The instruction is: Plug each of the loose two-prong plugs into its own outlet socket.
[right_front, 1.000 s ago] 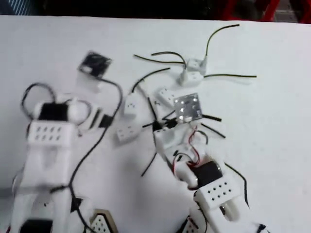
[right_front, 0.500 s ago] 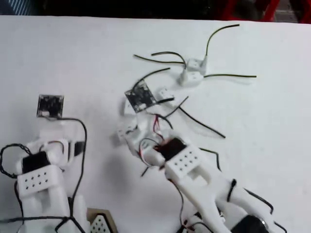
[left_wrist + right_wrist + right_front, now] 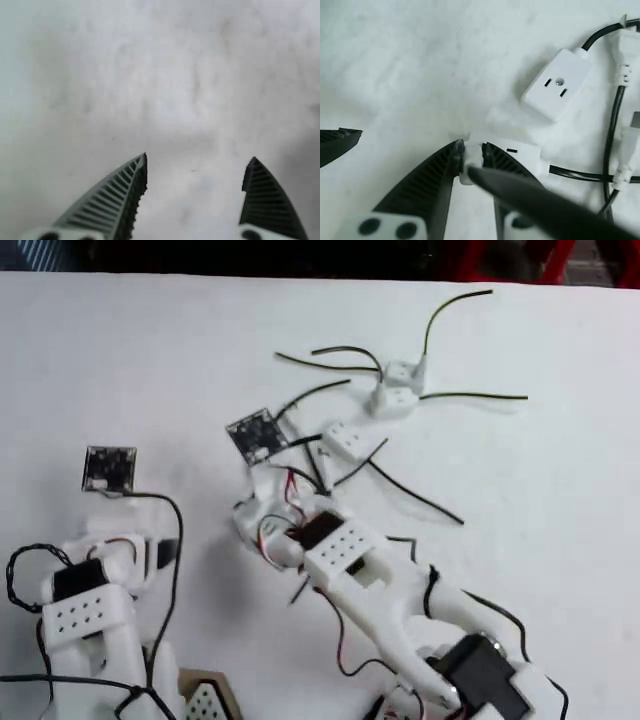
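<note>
The white worktop carries everything I'm looking at. My right arm comes in from the near right and ends at the middle of the worktop, among the cords. My left arm sits at the near left, well apart from the sockets.

The left hand is released, its two ribbed fingers spread wide over bare worktop with nothing between them. The right hand is clenched on a small white piece, pinched between its dark fingertips. That piece touches a white block with a black cord leading off to one side. I cannot tell whether the pinched piece is a plug or part of that block.

Just beyond the right hand, apart from it, an outlet socket lies face up with its slots showing and nothing plugged in, a black lead running from its far end. Farther back on the worktop, right of centre, a cluster of white blocks sits with thin black wires splaying out to both sides and away.
</note>
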Controlling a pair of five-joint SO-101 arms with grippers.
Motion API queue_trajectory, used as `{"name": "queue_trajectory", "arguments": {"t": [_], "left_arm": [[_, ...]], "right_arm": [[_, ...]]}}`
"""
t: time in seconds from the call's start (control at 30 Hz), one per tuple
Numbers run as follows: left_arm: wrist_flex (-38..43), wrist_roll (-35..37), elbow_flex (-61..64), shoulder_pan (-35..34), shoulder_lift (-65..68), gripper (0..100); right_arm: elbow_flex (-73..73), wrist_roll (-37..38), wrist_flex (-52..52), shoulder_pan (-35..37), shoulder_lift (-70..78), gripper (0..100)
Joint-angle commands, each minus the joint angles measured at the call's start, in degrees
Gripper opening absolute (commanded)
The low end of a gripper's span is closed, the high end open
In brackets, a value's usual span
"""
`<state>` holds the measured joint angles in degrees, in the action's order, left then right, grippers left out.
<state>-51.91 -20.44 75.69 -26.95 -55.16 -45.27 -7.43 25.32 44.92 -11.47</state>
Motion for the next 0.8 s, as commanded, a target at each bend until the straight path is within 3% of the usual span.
{"name": "queue_trajectory", "arguments": {"t": [0.0, 0.77], "left_arm": [[0.88, 0.18, -0.26, -0.48, -1.36, 31], [1.05, 0.18, 0.44, -0.48, -1.71, 31]], "right_arm": [[3.08, -0.35, -1.19, 0.04, 0.57, 1.6], [2.99, 0.18, -1.1, -1.27, 3.03, 1.6]]}}
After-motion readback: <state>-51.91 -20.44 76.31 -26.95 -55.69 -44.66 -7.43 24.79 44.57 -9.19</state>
